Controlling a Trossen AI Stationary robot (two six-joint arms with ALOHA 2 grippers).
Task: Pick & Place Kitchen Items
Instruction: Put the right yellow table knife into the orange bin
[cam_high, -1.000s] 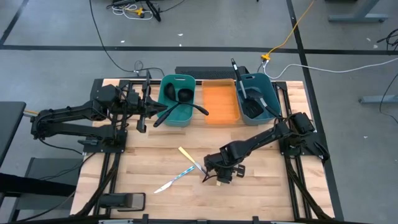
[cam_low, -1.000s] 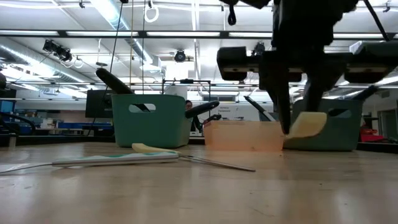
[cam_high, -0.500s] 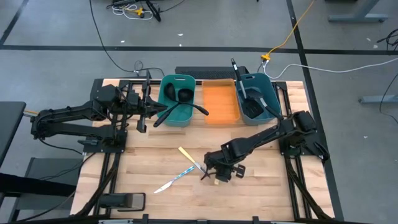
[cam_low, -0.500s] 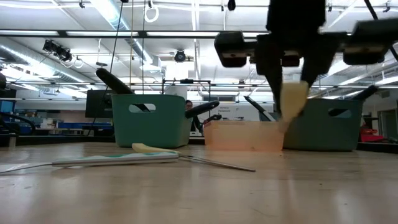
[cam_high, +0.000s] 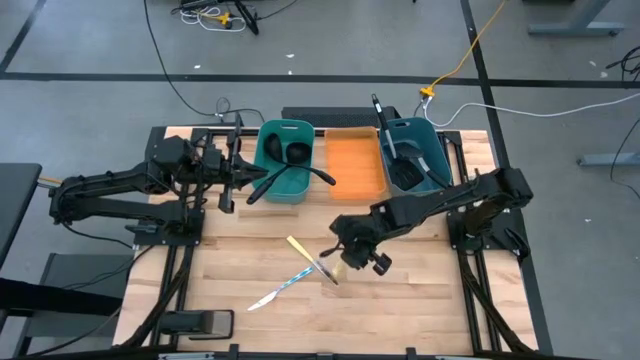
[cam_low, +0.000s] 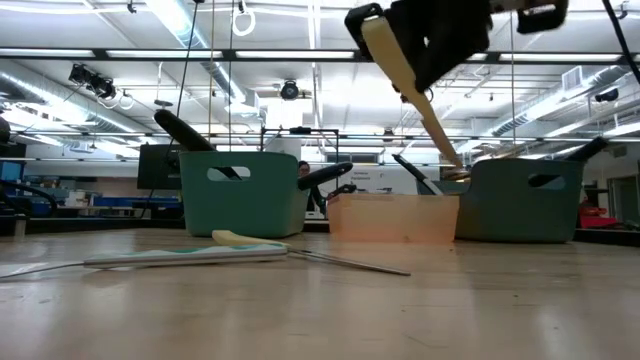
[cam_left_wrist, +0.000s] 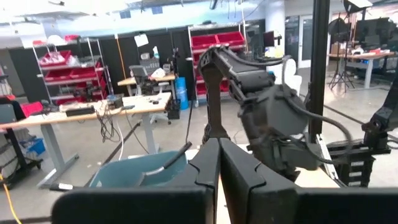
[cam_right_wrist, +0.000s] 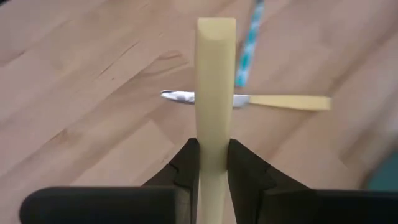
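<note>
My right gripper (cam_high: 350, 256) hangs above the middle of the table, shut on a knife with a pale yellow handle (cam_low: 410, 92). On the table left of it lie two more knives, crossed: one with a pale yellow handle (cam_high: 298, 247), one with a light-blue handle (cam_high: 292, 281). Both also show in the right wrist view, the yellow one (cam_right_wrist: 292, 101) and the blue one (cam_right_wrist: 250, 53). My left gripper (cam_high: 232, 184) waits shut beside the left teal bin, holding nothing. My right gripper pinches the knife's pale yellow handle (cam_right_wrist: 214, 127) between its two fingers (cam_right_wrist: 186, 163). The fingers slant down from above and grip across the handle, whose free end (cam_right_wrist: 216, 28) sticks out ahead of them. The knife is lifted clear of the table and tilted.
At the far edge stand a left teal bin (cam_high: 268, 150) holding black ladles, an orange tray (cam_high: 355, 165) and a right teal bin (cam_high: 432, 140) holding black spatulas. Bare wood lies near and right of my right gripper.
My right gripper has risen and gone a little toward the far edge, rolling as it went. The yellow-handled knife has gone up with it, from low over the table to a little higher.
</note>
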